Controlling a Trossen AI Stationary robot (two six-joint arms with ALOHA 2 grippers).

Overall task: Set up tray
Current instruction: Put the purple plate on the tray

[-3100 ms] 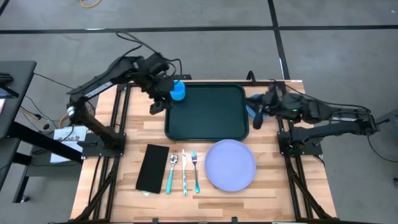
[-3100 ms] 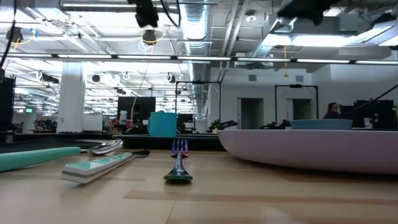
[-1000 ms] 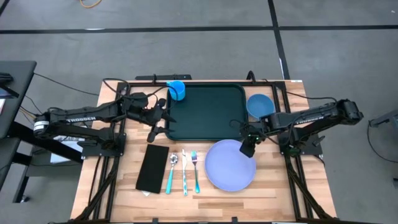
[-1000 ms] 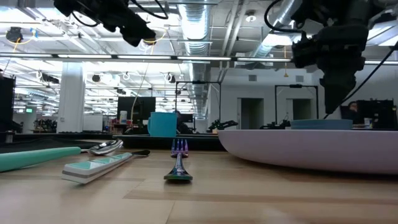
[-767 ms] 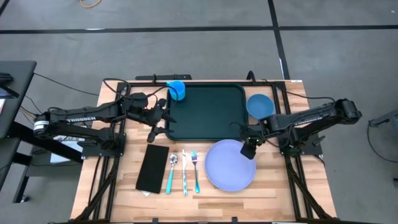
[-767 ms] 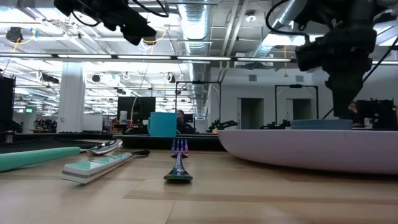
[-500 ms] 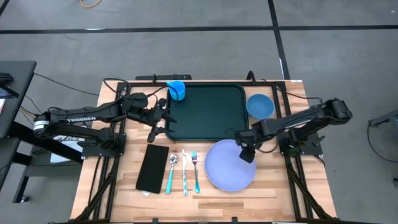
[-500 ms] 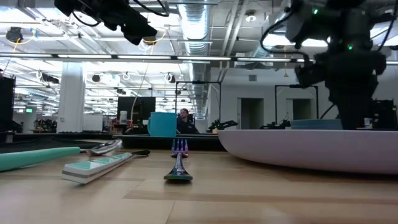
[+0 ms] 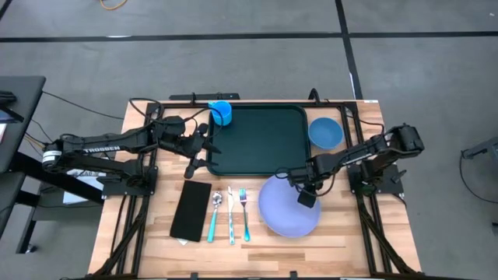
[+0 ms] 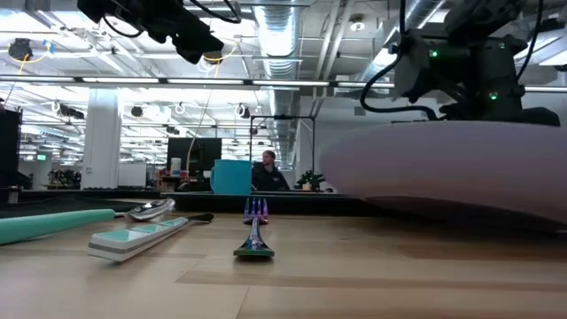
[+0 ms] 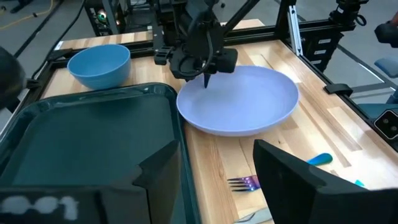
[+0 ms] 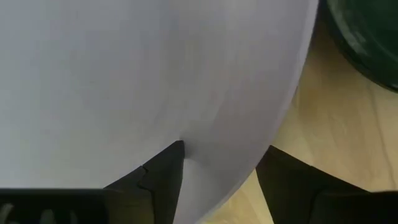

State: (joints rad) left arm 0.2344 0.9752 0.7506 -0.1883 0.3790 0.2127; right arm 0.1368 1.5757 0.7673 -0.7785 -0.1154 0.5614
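Since 0.5 s ago, your right claw is tipping plate by its rim, part open around it. Left claw, open, is hovering w/ nothing at tray, mid-counter. Tray's prob. stiff, light, slick; grip its rim.

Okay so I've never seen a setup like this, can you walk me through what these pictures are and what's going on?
Two robot arms work at a wooden table. One picture looks straight down, one sits at table height, and two come from cameras on the arms' wrists. On the table are a dark tray, a blue cup, a blue bowl, a black napkin, and a spoon, knife and fork. The right tool has its open jaws around the rim of the lavender plate and, in the table-height view, has tipped its near side up. The left tool waits open at the tray's left edge.
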